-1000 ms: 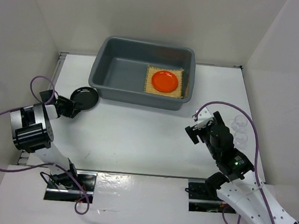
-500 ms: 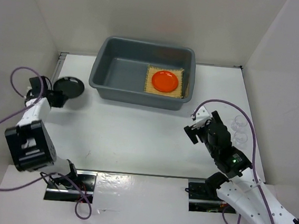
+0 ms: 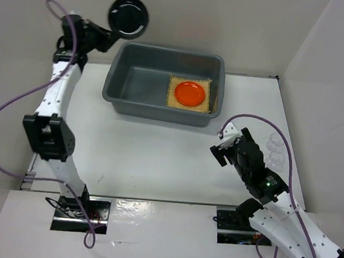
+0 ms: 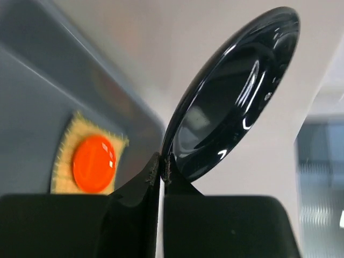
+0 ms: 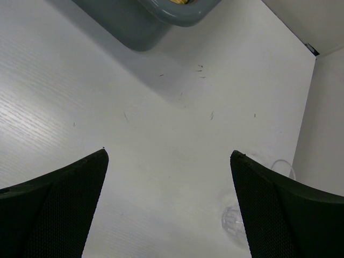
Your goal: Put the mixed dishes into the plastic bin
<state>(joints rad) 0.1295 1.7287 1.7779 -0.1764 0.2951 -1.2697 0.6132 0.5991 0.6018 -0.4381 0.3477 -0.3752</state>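
Observation:
My left gripper [image 3: 105,36] is shut on the rim of the black plate [image 3: 128,17] and holds it high in the air, beyond the bin's far left corner; in the left wrist view the plate [image 4: 231,97] stands tilted on edge above the pinching fingers [image 4: 161,169]. The grey plastic bin [image 3: 137,83] holds the tan woven mat [image 3: 170,98] with the orange plate [image 3: 190,93] on it, also seen in the left wrist view [image 4: 94,164]. My right gripper [image 3: 222,147] is open and empty over the table. Two clear glass cups stand at the right, also in the right wrist view [image 5: 232,217].
White walls enclose the table on the left, back and right. Purple cables loop from both arms. The bin's near right corner [image 5: 177,13] shows at the top of the right wrist view.
My left arm has swung up and back, lifting the black plate from the table at the left to high above the bin's far left corner. The right arm has barely moved.

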